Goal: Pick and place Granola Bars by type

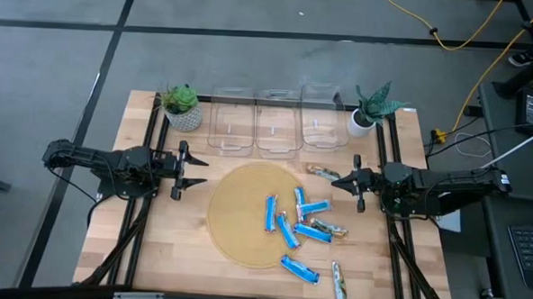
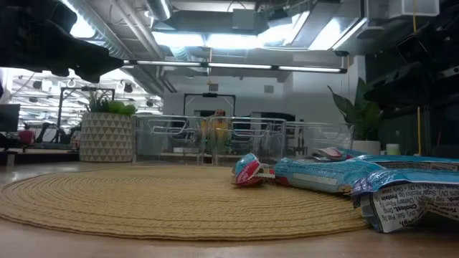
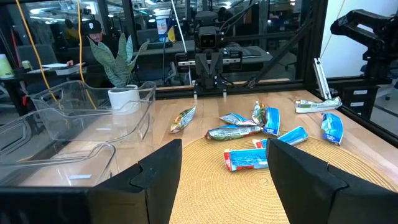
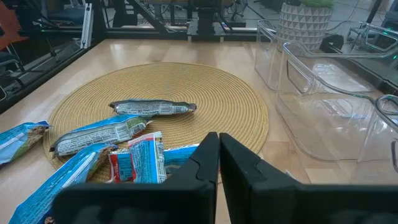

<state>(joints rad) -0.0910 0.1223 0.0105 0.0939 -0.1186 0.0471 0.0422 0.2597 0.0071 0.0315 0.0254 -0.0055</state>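
The left hand [image 1: 196, 171] hangs at the left edge of the round woven mat [image 1: 236, 222], its fingers spread wide and holding nothing. Across from it the right hand [image 1: 343, 181] sits at the mat's right edge, fingers pressed together, also empty. The granola bars [image 1: 304, 228] lie scattered over the mat's right side and the bare worktop [image 1: 154, 244] beyond. Three clear bins [image 1: 278, 123] stand along the far edge between two potted plants [image 1: 182, 105].
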